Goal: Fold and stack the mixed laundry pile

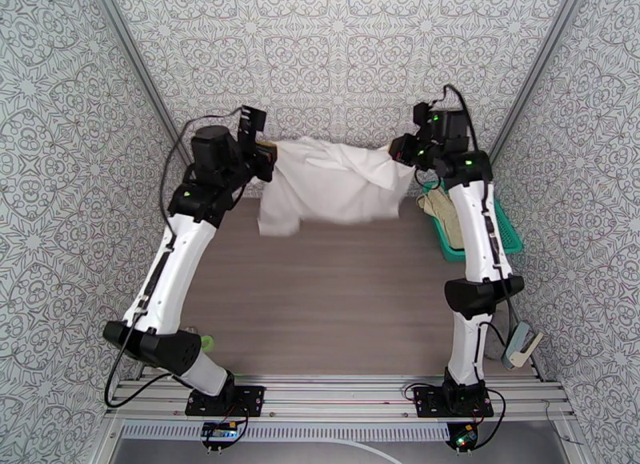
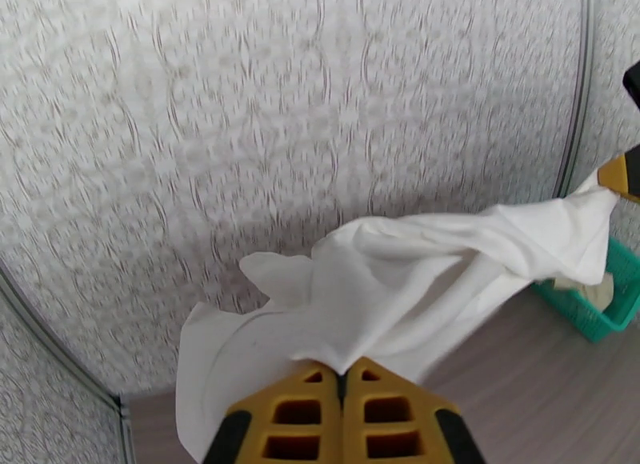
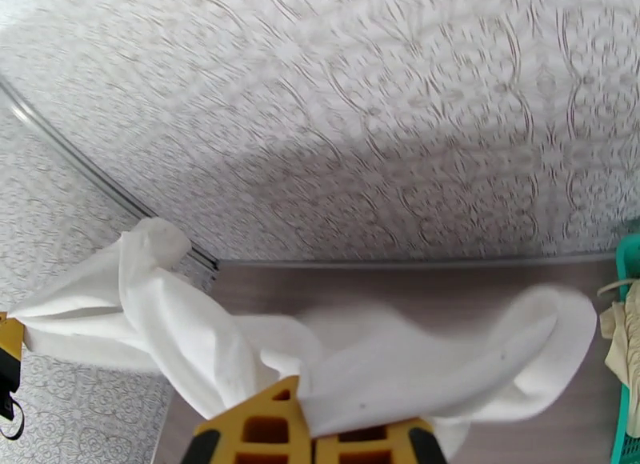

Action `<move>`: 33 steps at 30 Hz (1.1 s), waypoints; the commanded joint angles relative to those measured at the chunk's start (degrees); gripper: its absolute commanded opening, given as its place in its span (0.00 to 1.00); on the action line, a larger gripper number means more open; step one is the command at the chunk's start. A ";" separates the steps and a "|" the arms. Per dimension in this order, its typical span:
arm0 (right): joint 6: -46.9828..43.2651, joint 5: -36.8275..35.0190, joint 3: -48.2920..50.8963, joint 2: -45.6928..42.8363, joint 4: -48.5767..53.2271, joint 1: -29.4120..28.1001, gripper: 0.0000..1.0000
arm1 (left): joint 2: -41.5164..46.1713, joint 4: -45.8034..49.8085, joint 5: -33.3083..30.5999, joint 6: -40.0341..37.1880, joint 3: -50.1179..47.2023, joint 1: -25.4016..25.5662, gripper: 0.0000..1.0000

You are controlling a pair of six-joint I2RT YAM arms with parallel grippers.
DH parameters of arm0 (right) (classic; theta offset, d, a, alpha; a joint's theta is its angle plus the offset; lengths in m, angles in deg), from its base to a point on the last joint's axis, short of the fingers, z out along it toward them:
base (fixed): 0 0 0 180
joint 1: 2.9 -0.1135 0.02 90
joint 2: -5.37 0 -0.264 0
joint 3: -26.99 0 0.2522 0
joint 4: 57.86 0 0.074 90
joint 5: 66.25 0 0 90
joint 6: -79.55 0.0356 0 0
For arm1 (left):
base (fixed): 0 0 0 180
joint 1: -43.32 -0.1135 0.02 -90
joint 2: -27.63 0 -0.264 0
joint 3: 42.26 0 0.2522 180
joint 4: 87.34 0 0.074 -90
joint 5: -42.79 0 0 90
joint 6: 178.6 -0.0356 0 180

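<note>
T-shirt (image 1: pixel 332 187) aloft between closed fingers (image 2: pixel 260 418)

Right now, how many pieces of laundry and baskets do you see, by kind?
White T-shirt: 1
Beige shorts: 1
Green basket: 1
Total: 3

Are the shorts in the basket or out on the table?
In the basket: the beige shorts lie crumpled inside the green basket, on the right side.
</note>
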 commanded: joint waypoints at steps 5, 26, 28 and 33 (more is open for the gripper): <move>0.59 4.70 44.25 -25.36 -14.87 0.11 0.00 | 25.30 -3.51 -10.79 1.32 -32.87 9.17 0.05; -8.13 -11.75 78.26 -27.29 -13.87 -0.16 0.72 | 14.31 0.15 -4.99 26.45 -56.32 -3.44 0.79; -9.83 -12.11 71.53 -19.36 -14.52 -0.06 0.71 | 7.69 -2.35 -3.66 25.08 -52.36 -7.15 0.81; -13.41 -14.49 57.42 -2.62 -17.89 0.02 0.68 | -10.54 -1.31 -2.05 22.66 -39.57 -14.25 0.82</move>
